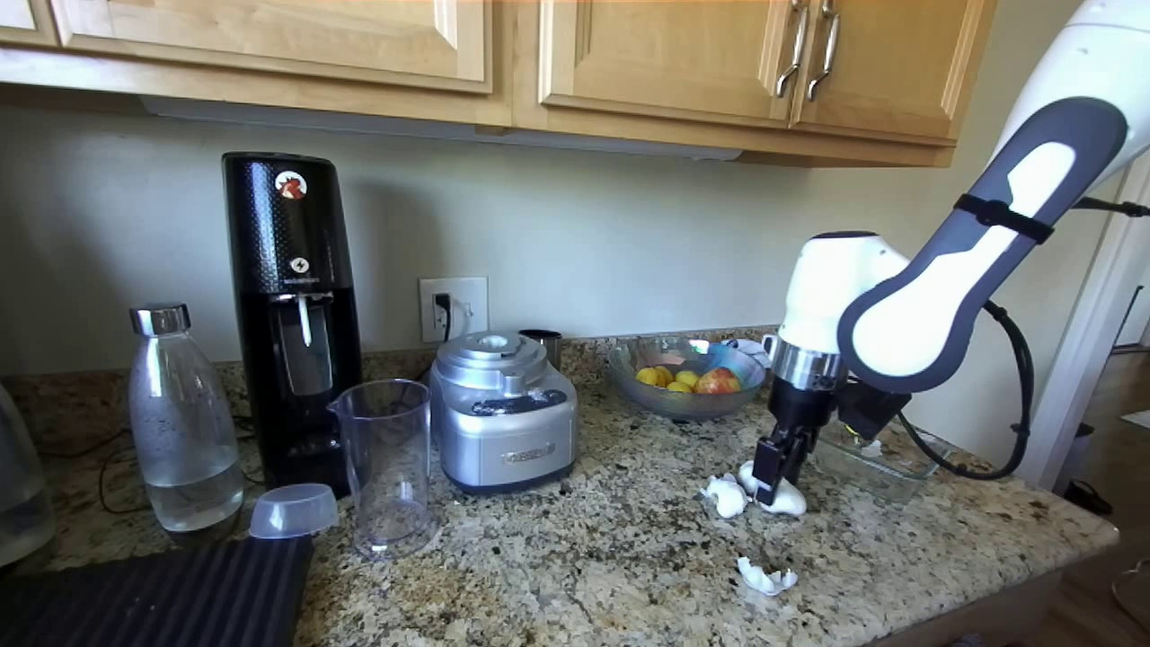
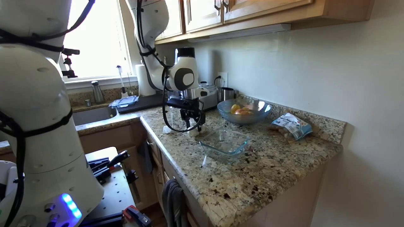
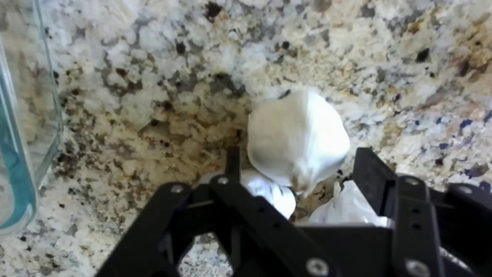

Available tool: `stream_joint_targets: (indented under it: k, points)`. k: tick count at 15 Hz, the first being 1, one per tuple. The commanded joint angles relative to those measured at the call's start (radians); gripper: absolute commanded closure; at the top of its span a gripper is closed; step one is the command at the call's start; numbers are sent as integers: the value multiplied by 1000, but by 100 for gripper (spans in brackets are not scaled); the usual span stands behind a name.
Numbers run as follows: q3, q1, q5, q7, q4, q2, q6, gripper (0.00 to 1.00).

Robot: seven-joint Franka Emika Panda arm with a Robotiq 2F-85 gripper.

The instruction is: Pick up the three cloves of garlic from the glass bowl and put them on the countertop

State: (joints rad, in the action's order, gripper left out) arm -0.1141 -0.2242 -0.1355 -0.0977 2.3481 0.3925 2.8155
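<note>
White and papery, a fully visible garlic bulb point(image 3: 298, 134) rests on the speckled granite countertop point(image 2: 268, 173), with a second bulb point(image 3: 282, 198) and a third bulb point(image 3: 348, 209) just beside it, both partly covered by the Robotiq gripper point(image 3: 298, 157). (The task says cloves, though these look like whole heads.) All three lie outside the square clear glass dish point(image 2: 224, 148), where no garlic can be made out. The gripper is spread wide, its fingers point(image 3: 371, 177) to either side of the fully visible garlic bulb, with a slim gap showing at each flank, so it appears to hold nothing; whether a pad brushes it lower down cannot be told.

With all three on the granite, the step in hand is probably the last release. The next move likely calls for a straight, slow lift without closing, so that neither finger drags or rolls a bulb.

The fully visible garlic bulb seems tipped over, its pinched brownish tip pointing toward the wrist view's bottom edge, back beneath the gripper. It is nearly as broad as long; its axis, read through that tip, runs roughly square to the line between the fingertips. How the other two point is hidden.
</note>
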Motion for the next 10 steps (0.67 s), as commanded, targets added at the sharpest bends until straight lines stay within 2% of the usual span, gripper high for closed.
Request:
stream_joint_targets:
  k: [1, 5, 10]
  points:
    - [6, -5, 12, -6, 31, -100, -48, 1]
    - [-34, 43, 89, 42, 53, -240, -146, 0]
    - [-16, 62, 131, 42, 50, -380, -306, 0]
